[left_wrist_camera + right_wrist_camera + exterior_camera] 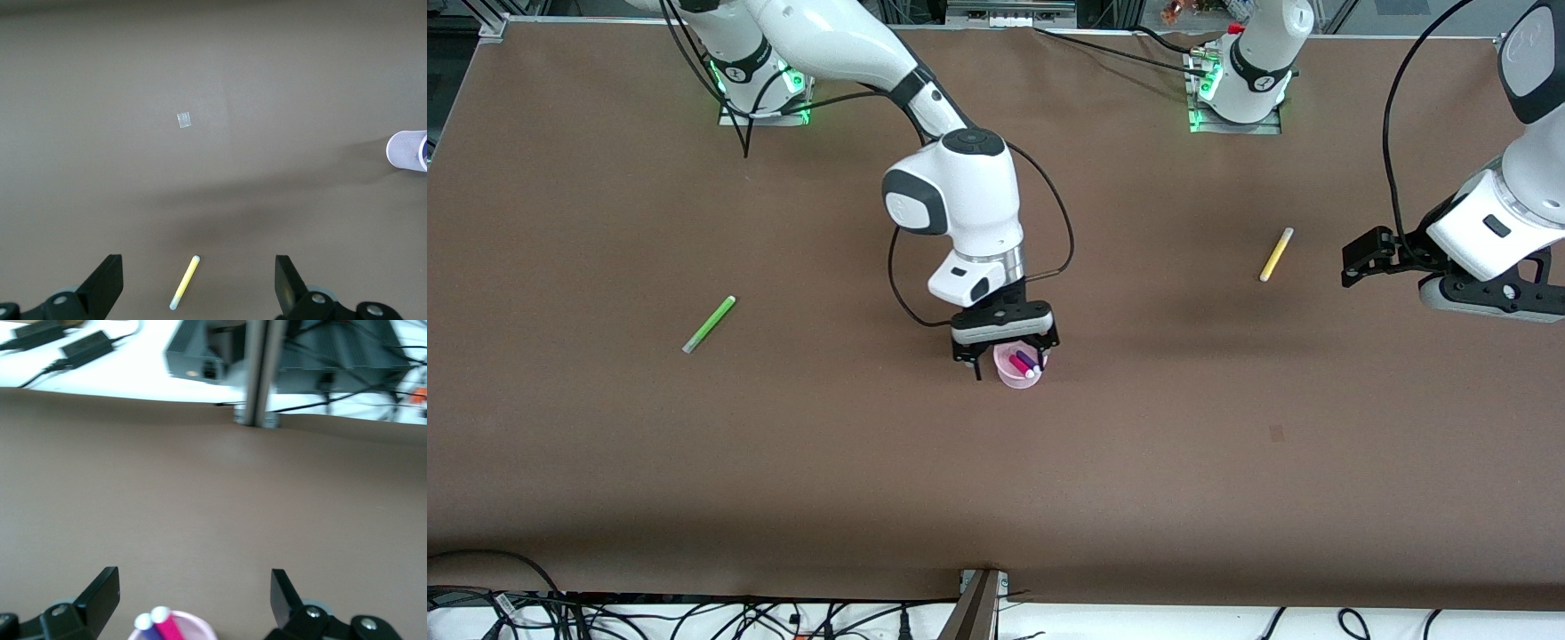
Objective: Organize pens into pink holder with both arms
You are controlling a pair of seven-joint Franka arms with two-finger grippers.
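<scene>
The pink holder [1011, 379] stands mid-table with the magenta pen [1021, 365] and the dark purple pen [1030, 359] leaning in it. My right gripper [1009, 354] is open just above the holder, jaws apart on either side of it; its wrist view shows the holder's rim [197, 625] and both pen ends [160, 617]. The yellow pen [1276, 254] lies toward the left arm's end. My left gripper [1358, 263] is open and empty, in the air beside it; the yellow pen [185, 283] shows between its fingers [105, 285]. The lime green pen [710, 324] lies toward the right arm's end.
A small square patch [1276, 433] marks the brown table cover nearer the front camera than the yellow pen; it also shows in the left wrist view [185, 119]. Cables and a metal post [978, 604] line the table's near edge. The holder shows in the left wrist view [407, 149].
</scene>
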